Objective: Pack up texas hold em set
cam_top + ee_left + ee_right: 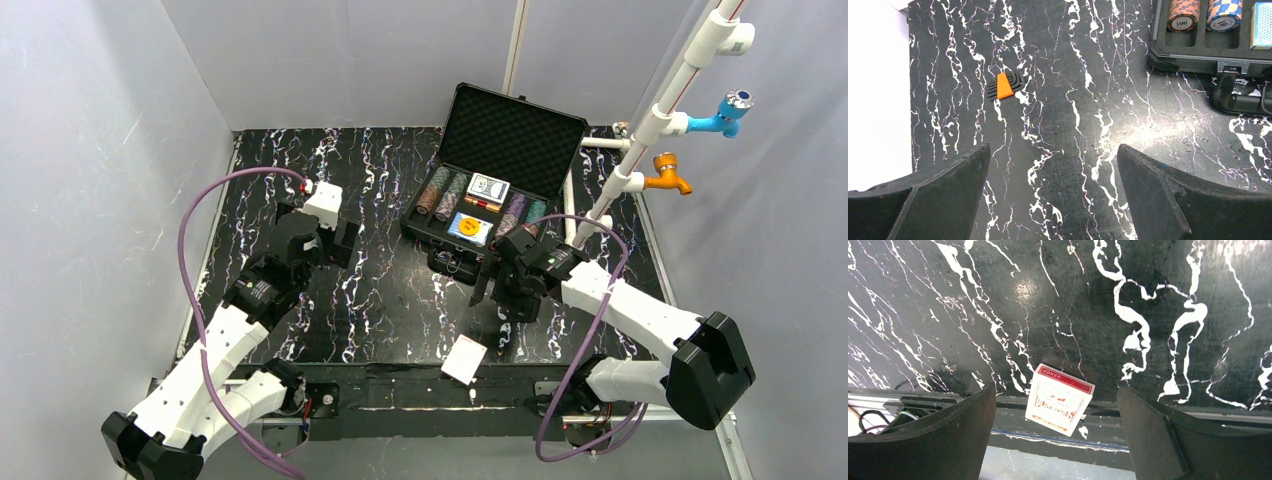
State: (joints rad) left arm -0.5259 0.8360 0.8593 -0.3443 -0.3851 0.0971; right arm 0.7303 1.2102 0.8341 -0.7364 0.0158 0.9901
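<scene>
While left gripper (1053,150) gapes wide, right gripper (1055,389) does too; both empty.

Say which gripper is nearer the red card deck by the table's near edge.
Right. The right gripper hovers just beyond the red card deck; the left gripper is far left.

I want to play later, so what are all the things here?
case: one, black, open, far side of table
chip stacks: several rows, multicoloured, inside case
card decks: two, bluish, inside case
orange disc: one, on nearer deck
card box: one, red-white, near table edge
small piece: one, orange-black, on table
taps: two, blue and orange, right pipe
table: one, black, white-veined
left fingers: two, black, open, empty
right fingers: two, black, open, above card box
</scene>
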